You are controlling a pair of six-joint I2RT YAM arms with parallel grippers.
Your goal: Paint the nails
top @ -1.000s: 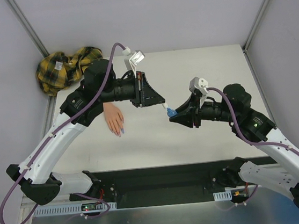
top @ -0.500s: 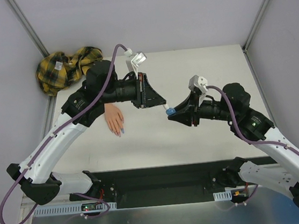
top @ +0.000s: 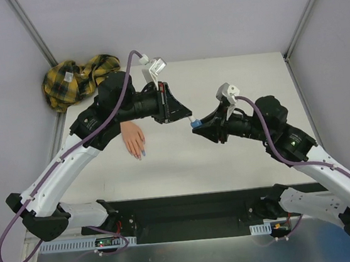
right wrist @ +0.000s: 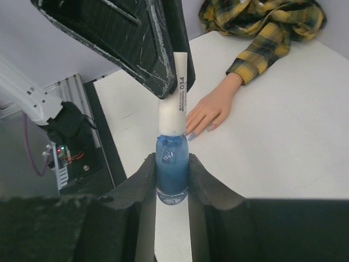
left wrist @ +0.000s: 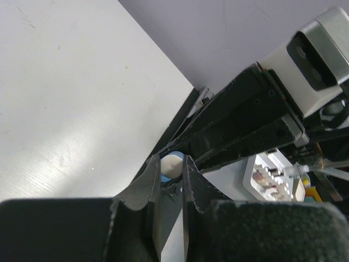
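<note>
Your right hand grips the blue bottle, your left hand clamps its white cap, and the nails rest on the tabletop nearby, under neither.

Purplish nails, blue bottle, white cap, yellow-black plaid sleeve.

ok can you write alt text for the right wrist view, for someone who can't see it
The right gripper is shut on a small blue bottle, while the left gripper pinches its tall white cap. Behind, a flesh-coloured mannequin hand with pinkish-purple nails and a yellow-black plaid sleeve lies on the white table.
</note>
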